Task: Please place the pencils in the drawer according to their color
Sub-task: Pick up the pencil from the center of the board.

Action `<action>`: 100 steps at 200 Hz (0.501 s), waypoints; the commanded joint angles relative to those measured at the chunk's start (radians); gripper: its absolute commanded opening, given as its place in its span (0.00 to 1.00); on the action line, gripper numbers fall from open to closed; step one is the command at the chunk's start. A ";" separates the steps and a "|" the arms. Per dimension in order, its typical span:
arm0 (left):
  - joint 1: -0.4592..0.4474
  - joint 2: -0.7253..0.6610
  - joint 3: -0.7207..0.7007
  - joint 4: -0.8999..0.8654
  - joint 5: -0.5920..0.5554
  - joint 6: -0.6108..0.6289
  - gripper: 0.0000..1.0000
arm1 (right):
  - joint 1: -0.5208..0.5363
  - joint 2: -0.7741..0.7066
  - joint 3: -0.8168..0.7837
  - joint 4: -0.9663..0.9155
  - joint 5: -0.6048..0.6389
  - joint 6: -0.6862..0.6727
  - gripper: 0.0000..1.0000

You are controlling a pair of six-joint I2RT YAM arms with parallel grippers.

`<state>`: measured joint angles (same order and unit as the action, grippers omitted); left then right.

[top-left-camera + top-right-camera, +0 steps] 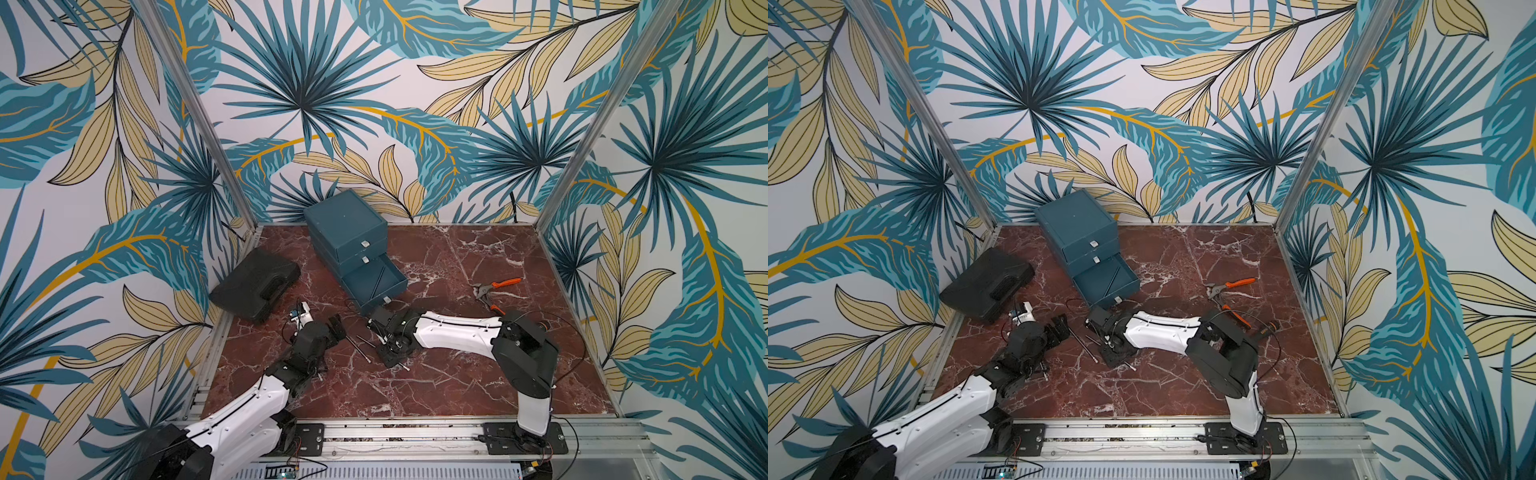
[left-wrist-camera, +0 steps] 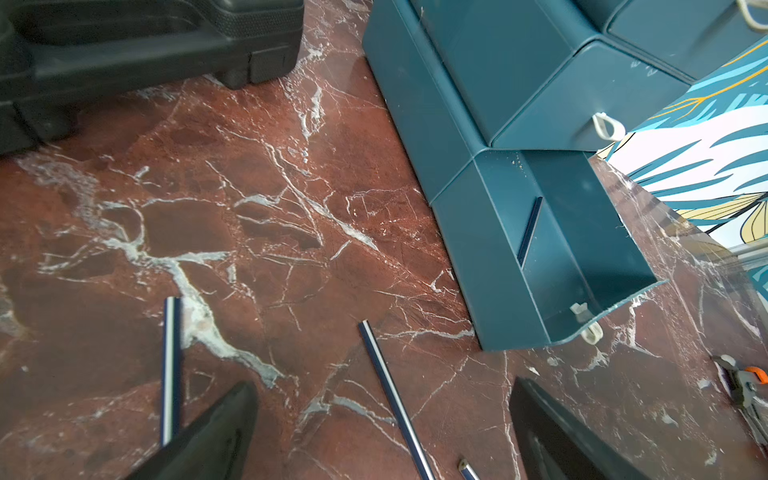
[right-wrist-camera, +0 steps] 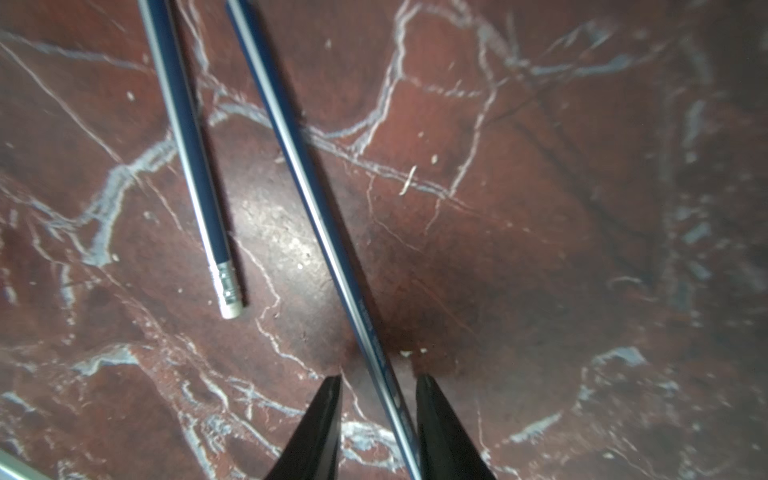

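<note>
Right gripper (image 3: 378, 380): low at the table, jaws narrow, astride a dark pencil (image 3: 316, 208) but not pinching it.
Second pencil (image 3: 195, 166): lies just beside the first, with its eraser end toward the gripper.
Left gripper (image 2: 384, 382): spread wide and empty above the table.
Chest (image 1: 345, 224): at the back of the table, left of the middle, its bottom drawer (image 1: 363, 278) pulled out with a leaning pencil (image 2: 530, 232) inside.

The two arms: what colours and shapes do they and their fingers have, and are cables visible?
The left arm and the right arm have white shells with black joints and a thin black cable along each shell. Black base plates hold them on the aluminium rail. The fingers are black, tapered wedges.
</note>
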<state>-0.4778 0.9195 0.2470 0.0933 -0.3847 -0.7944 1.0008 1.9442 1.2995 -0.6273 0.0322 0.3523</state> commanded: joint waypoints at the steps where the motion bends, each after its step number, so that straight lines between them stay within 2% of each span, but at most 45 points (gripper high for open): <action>1: 0.004 -0.003 -0.002 0.015 -0.006 -0.002 1.00 | 0.004 0.029 0.011 -0.020 -0.010 -0.015 0.34; 63: 0.005 -0.004 -0.003 0.017 -0.010 -0.004 1.00 | 0.004 0.096 0.023 -0.034 -0.004 -0.019 0.23; 100: 0.005 -0.008 -0.006 0.013 -0.011 -0.005 1.00 | 0.004 0.120 0.026 -0.051 -0.009 -0.033 0.12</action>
<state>-0.4778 0.9195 0.2470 0.0933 -0.3851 -0.7971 1.0012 1.9884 1.3487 -0.6384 0.0399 0.3321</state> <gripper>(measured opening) 0.999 0.146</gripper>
